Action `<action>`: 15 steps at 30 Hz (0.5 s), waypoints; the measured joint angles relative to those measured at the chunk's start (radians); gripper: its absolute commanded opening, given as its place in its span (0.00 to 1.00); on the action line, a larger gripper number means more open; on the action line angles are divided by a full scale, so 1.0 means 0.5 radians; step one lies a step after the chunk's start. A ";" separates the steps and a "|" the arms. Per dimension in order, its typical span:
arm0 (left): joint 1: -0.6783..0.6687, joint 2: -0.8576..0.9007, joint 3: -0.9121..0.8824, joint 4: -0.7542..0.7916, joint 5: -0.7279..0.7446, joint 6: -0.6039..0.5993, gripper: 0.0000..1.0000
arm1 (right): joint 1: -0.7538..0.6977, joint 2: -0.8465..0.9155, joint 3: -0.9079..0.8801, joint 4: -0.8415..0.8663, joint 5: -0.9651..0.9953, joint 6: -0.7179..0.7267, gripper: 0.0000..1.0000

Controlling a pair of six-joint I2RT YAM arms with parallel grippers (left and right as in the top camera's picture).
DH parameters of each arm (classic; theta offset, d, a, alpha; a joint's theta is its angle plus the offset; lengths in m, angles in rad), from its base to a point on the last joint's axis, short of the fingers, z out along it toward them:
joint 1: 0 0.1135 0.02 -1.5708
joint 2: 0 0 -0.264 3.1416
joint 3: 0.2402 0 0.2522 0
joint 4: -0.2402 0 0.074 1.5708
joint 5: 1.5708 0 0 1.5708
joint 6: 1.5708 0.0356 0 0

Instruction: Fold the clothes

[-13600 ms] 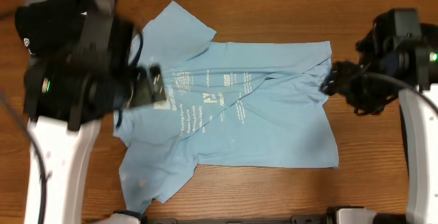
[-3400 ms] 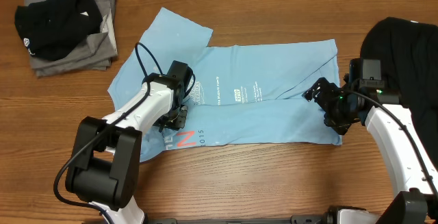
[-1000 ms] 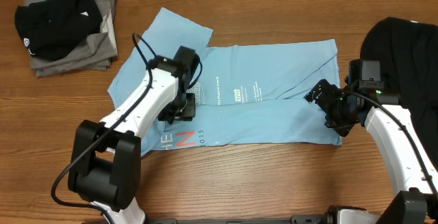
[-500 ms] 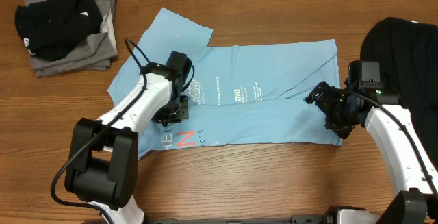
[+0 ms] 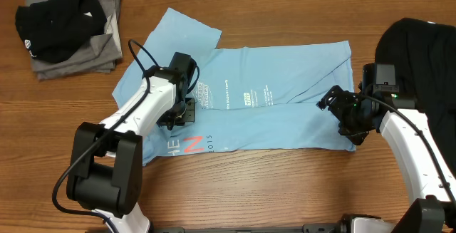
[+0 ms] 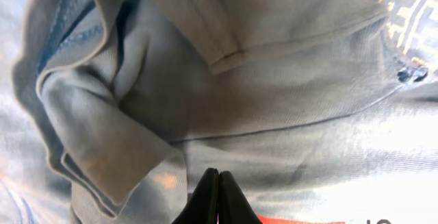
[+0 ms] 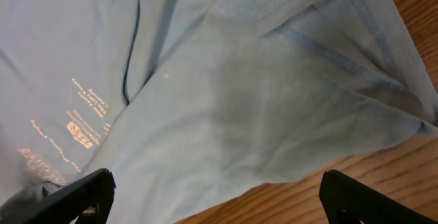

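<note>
the light-blue printed cotton t-shirt (image 5: 285,112) is being supported, half-folded, by the brown wooden desk (image 5: 285,183). the left gripper (image 6: 219,183) is being pressed together at its bunched folds, while the right gripper (image 7: 215,186) is being held spread above its hem corner.

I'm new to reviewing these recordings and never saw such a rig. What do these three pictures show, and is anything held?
Two robot arms work at a wooden table. The wide picture looks down from above; the other two come from a camera on each wrist. A light-blue T-shirt, partly folded, lies between the arms; a pile of black and grey clothes sits at the far left, a black garment at the right. The left tool is shut with its tips on the shirt; whether it pinches cloth I cannot tell. The right tool is open over the shirt's corner.
</note>
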 measured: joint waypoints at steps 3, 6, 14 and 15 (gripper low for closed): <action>0.000 0.018 0.000 0.005 0.001 0.007 0.04 | 0.000 0.000 0.000 -0.005 -0.001 -0.001 1.00; 0.011 0.047 0.000 0.008 0.001 0.015 0.04 | 0.000 0.000 0.000 -0.008 0.000 -0.001 1.00; 0.093 0.132 -0.001 -0.003 0.000 0.059 0.04 | 0.000 0.000 0.000 -0.020 -0.001 -0.001 1.00; 0.105 0.140 -0.001 -0.007 -0.005 0.061 0.04 | -0.001 0.000 0.000 -0.019 -0.002 -0.001 1.00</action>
